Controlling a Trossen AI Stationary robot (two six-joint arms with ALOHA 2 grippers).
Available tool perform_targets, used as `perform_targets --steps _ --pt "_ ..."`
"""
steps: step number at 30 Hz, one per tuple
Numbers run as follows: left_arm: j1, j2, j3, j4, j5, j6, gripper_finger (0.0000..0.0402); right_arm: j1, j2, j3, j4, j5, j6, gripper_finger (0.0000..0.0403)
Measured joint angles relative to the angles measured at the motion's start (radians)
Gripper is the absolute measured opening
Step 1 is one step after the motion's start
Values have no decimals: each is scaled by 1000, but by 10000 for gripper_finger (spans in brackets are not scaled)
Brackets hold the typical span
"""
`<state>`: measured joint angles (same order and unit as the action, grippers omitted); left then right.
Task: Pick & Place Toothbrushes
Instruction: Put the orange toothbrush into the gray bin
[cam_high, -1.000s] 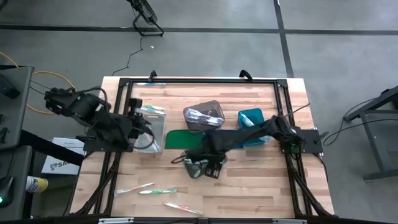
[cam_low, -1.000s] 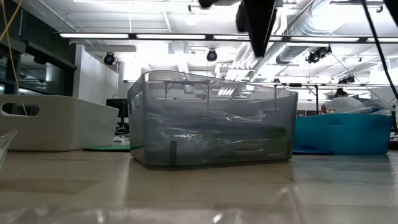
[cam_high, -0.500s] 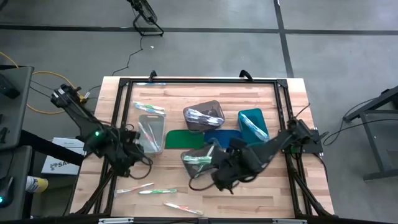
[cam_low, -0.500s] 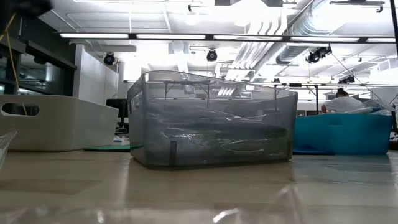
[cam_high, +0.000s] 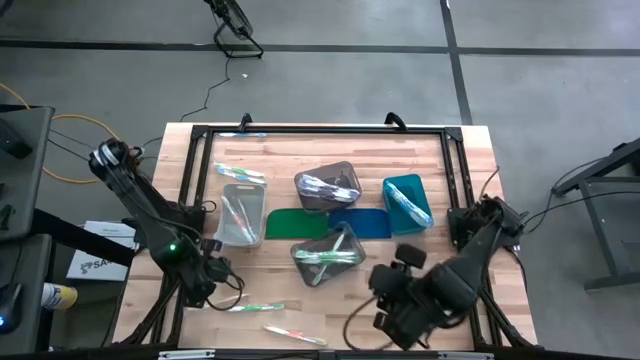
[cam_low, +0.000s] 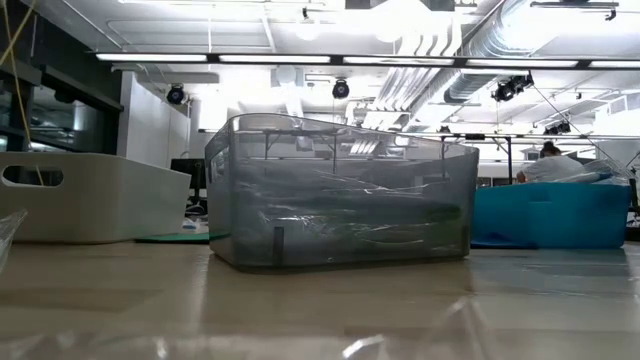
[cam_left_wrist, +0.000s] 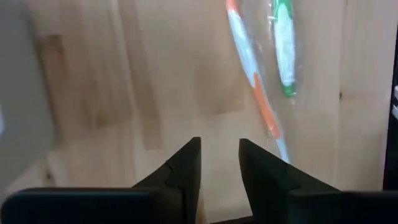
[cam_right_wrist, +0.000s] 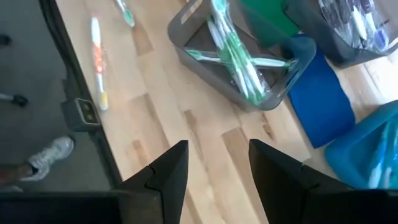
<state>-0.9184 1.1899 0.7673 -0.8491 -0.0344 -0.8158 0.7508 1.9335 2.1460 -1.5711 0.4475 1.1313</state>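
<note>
Two hands hover over the wooden worktop (cam_high: 440, 170), fingers apart and empty: the left hand (cam_high: 205, 280) near the front-left corner, the right hand (cam_high: 395, 305) near the front edge. Thin green-and-orange toothbrushes (cam_high: 252, 308) lie loose along the front edge; more fill the clear grey plastic bin (cam_high: 325, 255) mid-worktop.

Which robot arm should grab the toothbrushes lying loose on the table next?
Probably the left. Its tool hovers right by the loose toothbrushes at the table's front-left, fingers apart, two showing just ahead in its wrist view. The right tool sits farther along the front edge.
</note>
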Motion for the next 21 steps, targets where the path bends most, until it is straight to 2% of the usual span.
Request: perform_targets --steps 3,11,21 --pt "0 34 0 39 46 -4 129 43 0 0 0 40 57 162" --pt "-6 138 0 147 117 -28 231 134 1 0 0 88 170 162" --pt "-56 258 0 227 158 -74 245 195 2 0 0 127 232 162"
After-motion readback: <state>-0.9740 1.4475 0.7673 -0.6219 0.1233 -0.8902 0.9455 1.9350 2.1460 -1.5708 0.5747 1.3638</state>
